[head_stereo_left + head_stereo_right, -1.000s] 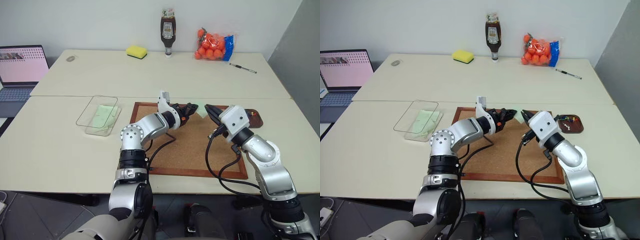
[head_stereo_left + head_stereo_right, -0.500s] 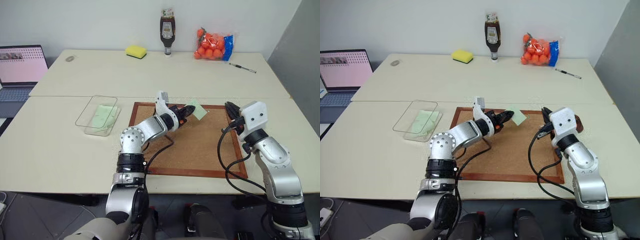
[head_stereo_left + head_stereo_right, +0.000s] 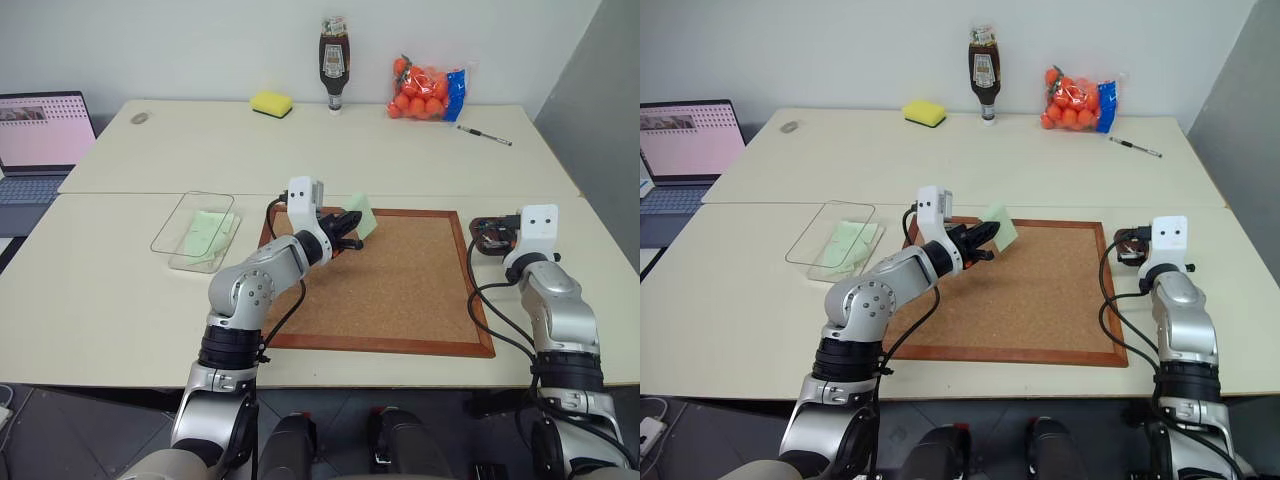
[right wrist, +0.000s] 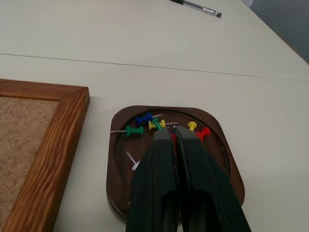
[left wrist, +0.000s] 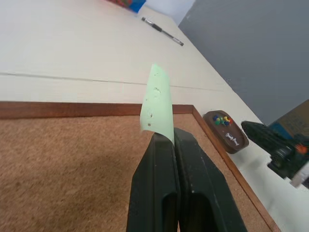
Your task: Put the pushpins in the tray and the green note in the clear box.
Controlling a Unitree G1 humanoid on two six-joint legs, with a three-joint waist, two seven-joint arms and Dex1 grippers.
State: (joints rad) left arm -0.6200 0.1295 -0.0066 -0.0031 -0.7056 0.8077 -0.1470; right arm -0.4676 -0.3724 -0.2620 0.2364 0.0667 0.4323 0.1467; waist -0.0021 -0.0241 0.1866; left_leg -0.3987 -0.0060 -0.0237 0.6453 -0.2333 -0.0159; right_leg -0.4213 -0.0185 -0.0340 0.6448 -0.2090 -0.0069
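My left gripper (image 3: 347, 221) is shut on one edge of the green note (image 3: 362, 214), holding it upright just above the far left part of the cork board (image 3: 400, 290). The note (image 5: 157, 99) rises from the fingertips. A second pale green slip (image 3: 208, 232) lies inside the clear box (image 3: 168, 222) to the left. My right gripper (image 4: 173, 131) hangs shut just over the brown tray (image 4: 227, 164), with a speck of red between its tips. Several pushpins lie in the tray: blue (image 4: 143, 118), green (image 4: 133, 130), yellow (image 4: 192, 125), red (image 4: 203, 132).
A laptop (image 3: 40, 130) sits at the far left. Along the back of the table stand a yellow sponge (image 3: 272, 102), a sauce bottle (image 3: 333, 60), a bag of orange fruit (image 3: 428, 90) and a pen (image 3: 485, 136).
My left gripper drew the green note leftward and rolled, so the note now stands on edge. My right gripper swung right from the cork board to above the tray.
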